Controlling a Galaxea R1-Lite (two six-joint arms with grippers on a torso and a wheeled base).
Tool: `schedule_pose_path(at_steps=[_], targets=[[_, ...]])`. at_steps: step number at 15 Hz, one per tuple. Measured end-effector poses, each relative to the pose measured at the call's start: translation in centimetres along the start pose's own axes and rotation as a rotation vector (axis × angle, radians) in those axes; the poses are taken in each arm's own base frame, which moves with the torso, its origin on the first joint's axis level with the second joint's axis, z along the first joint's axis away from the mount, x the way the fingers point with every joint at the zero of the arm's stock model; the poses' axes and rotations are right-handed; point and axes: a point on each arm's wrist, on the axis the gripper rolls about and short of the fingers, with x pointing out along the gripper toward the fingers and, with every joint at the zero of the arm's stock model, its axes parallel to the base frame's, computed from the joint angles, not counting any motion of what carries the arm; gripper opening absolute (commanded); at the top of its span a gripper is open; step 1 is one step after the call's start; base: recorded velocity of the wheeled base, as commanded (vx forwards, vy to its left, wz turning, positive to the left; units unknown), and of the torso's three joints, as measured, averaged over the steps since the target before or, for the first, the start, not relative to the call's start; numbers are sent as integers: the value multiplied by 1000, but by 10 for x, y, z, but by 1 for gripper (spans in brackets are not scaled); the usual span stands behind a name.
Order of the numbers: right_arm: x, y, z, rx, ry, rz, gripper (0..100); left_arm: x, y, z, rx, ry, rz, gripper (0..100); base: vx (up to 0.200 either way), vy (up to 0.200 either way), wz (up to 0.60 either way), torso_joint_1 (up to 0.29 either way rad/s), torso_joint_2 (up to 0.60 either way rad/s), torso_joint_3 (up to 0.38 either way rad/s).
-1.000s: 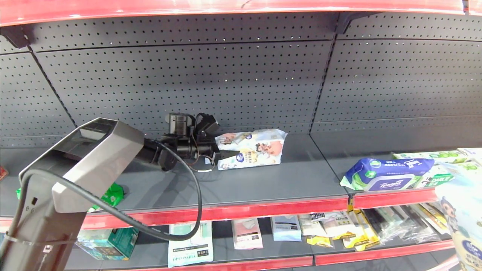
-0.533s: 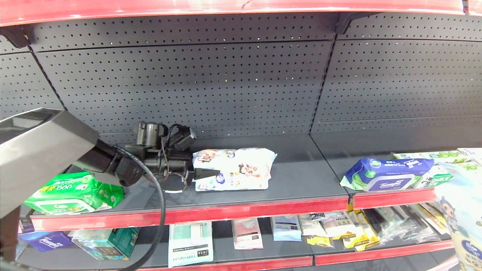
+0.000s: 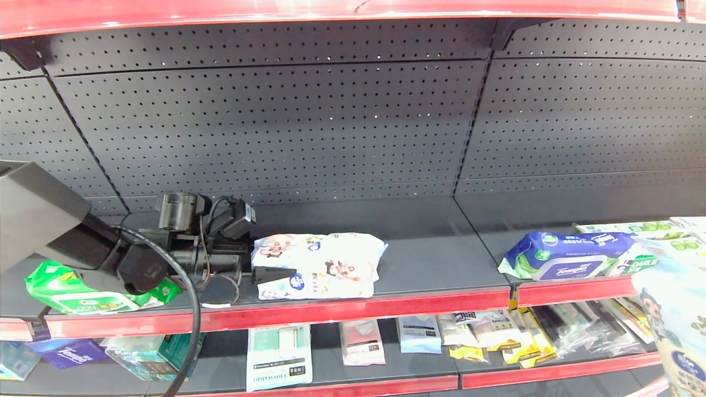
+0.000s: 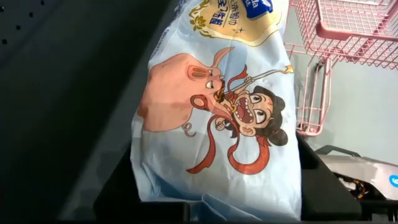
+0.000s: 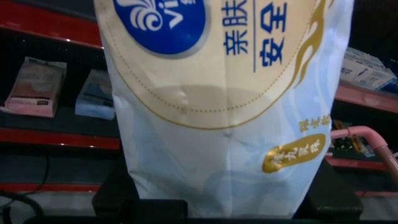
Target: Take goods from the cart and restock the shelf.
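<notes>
Your left gripper (image 3: 278, 270) reaches in over the middle shelf (image 3: 430, 259) from the left, and its jaws are clamped on the cartoon-printed pack (image 3: 325, 264). From the head camera you see only one dark finger (image 3: 273, 274) lying across the pack's near face; the other is hidden behind the bag. The pack sits low over the shelf close to the red front edge (image 3: 386, 306), but you cannot tell whether its underside is touching the deck or is just above it. In the left wrist view the cartoon-printed pack (image 4: 217, 124) takes up the space between the two dark fingers (image 4: 118, 193), its top is cut off by the frame, and part of the pink cart (image 4: 348, 37) shows beyond it. Your right gripper (image 5: 221, 208) is closed on the second pack (image 5: 224, 112), which covers most of the right wrist view, so only the finger bases at its sides can be made out; a pink cart handle (image 5: 367, 140) peeks out beside it. In the head view the second pack (image 3: 673, 320) is cut off by the right border, in front of the shelving. A green pack (image 3: 71, 292) lies on the shelf half hidden behind the left arm, and a blue wipes pack (image 3: 568, 253) lies well apart to the right. The flat sachets (image 3: 361, 342) on the lower shelf are partly hidden by the red edge.
</notes>
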Motion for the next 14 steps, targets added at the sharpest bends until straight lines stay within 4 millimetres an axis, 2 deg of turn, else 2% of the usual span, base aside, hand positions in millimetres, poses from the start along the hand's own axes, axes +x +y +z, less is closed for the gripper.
schedule_pose_path(at_steps=[6,10,14], targets=[[0,0,0,-2,0,-1,0,12,6,-4,66,-33,8,0,0,0,0,0,0,0],[0,0,0,-2,-4,-3,0,27,0,-7,33,-32,-31,0,0,0,0,0,0,0],[-1,0,0,-2,-7,-6,0,29,-4,-4,9,-32,-43,0,0,0,0,0,0,0]])
